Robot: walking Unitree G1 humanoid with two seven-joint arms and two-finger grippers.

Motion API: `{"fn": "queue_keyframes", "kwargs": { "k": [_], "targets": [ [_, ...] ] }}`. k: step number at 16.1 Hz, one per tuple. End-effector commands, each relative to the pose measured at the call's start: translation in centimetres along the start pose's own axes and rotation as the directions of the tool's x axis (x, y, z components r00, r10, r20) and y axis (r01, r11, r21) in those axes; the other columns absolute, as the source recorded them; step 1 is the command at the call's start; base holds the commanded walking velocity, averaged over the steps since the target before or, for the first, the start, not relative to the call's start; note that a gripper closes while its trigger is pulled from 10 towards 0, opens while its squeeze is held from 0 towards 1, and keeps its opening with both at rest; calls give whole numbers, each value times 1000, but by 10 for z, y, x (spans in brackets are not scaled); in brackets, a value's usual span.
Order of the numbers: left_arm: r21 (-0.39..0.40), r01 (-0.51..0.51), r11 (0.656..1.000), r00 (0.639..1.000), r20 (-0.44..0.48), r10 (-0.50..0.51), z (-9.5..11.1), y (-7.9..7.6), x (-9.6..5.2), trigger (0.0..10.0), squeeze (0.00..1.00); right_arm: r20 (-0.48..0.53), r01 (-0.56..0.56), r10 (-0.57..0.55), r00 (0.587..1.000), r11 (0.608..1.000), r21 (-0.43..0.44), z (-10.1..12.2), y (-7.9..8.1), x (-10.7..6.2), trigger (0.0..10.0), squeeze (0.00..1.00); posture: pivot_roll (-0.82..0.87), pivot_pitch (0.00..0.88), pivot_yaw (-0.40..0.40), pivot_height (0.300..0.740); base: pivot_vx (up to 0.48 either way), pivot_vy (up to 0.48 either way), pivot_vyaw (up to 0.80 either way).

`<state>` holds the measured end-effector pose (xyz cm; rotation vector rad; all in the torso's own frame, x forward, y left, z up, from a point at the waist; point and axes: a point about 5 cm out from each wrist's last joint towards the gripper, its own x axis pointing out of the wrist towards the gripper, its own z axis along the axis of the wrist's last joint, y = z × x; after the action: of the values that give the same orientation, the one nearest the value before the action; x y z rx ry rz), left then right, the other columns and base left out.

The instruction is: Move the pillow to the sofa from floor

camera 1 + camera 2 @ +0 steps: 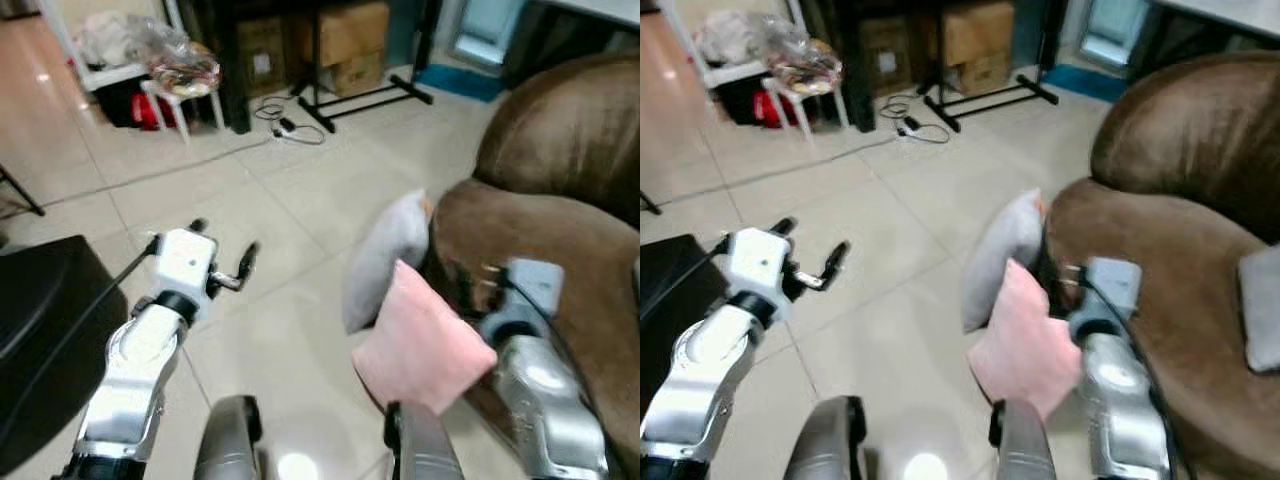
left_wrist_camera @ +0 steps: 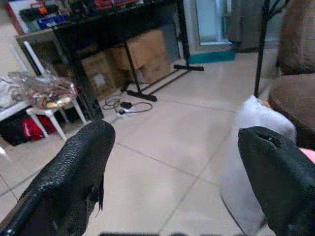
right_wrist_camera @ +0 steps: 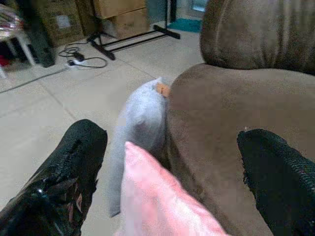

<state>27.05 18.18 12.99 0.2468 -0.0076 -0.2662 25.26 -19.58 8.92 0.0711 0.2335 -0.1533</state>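
A pink pillow (image 1: 420, 345) stands tilted against the front of the brown sofa (image 1: 560, 230), low down by the floor. Behind it a grey pillow (image 1: 385, 255) leans on the same sofa front. My right gripper (image 3: 172, 137) is open, its fingers (image 3: 74, 162) spread wide on either side of the pink pillow's (image 3: 157, 196) upper edge without touching it. The right wrist (image 1: 525, 290) is over the sofa's seat edge. My left gripper (image 1: 224, 238) is open in the air over the tiled floor, well left of both pillows.
Another grey cushion (image 1: 1260, 310) lies on the sofa seat. A black object (image 1: 45, 330) sits at my near left. Farther back stand a white stool (image 1: 185, 85) with bags, cardboard boxes (image 1: 345, 40), a black stand (image 1: 360, 95) and a cable (image 1: 290, 125) on the floor.
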Motion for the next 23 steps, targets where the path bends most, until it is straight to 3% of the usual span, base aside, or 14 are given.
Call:
{"fn": "queue_keyframes", "kwargs": {
  "k": [1,10,11,12,15,16,19,23],
  "targets": [
    [13,-24,1000,1000,-13,24,-3,9,-3,10000,1000,13,-36,35,999,999,14,4,12,0,10000,0,-51,0,10,566,259,0,0],
    [33,-29,999,999,-15,30,-5,8,-4,10000,1000,16,-82,82,997,996,17,5,17,0,10000,0,-45,0,6,566,172,0,0],
    [50,-36,998,999,-20,37,-6,7,-4,10000,898,15,-90,90,996,996,18,5,18,0,10000,0,-45,0,5,566,0,0,0],
    [55,-41,998,999,-21,42,-6,7,-4,10000,694,13,-94,94,996,995,21,5,18,0,10000,0,-45,0,5,561,0,0,0],
    [56,-52,997,998,-19,53,-6,8,-4,10000,545,17,-101,100,995,994,35,5,19,0,10000,0,-44,0,4,531,0,0,0],
    [62,-58,996,998,-22,59,-6,9,-3,10000,455,17,-100,100,995,994,35,5,19,0,10000,0,-46,0,4,521,0,0,0],
    [60,-73,996,997,-21,74,-6,10,-1,10000,306,16,-97,96,995,995,39,5,19,0,10000,0,-48,0,5,491,0,0,0],
    [52,-74,996,997,-10,74,-4,10,0,10000,235,18,-104,103,995,994,27,6,20,1,10000,0,-49,0,7,471,0,0,0]
  ]
}}
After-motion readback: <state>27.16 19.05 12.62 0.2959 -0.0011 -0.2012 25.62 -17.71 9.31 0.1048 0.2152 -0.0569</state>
